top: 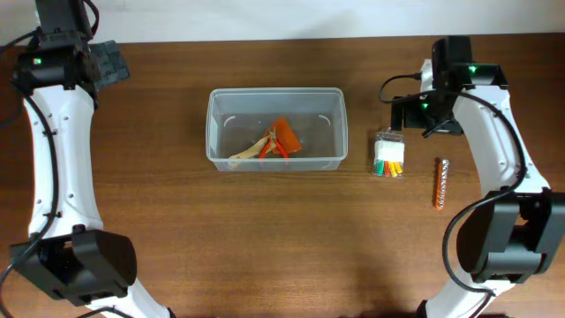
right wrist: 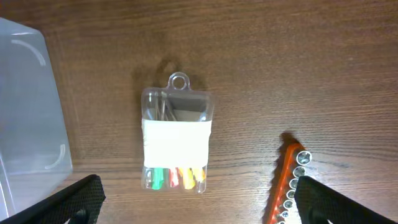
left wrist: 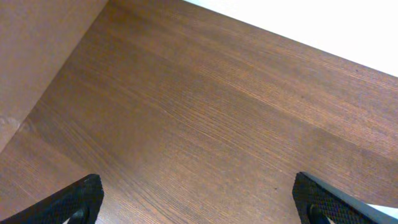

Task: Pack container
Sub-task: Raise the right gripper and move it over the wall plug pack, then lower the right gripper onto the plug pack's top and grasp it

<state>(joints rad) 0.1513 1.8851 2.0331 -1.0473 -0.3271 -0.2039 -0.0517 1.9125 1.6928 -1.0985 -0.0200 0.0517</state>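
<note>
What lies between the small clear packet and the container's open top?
Nothing visible. Only bare table separates the packet from the right wall of the container; the orange socket rail lies on the packet's other side.

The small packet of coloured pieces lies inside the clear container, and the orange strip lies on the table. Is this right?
Not quite: the small packet lies outside the container, on the table beside its right wall, as the overhead view shows. The orange strip does lie on the table.
</note>
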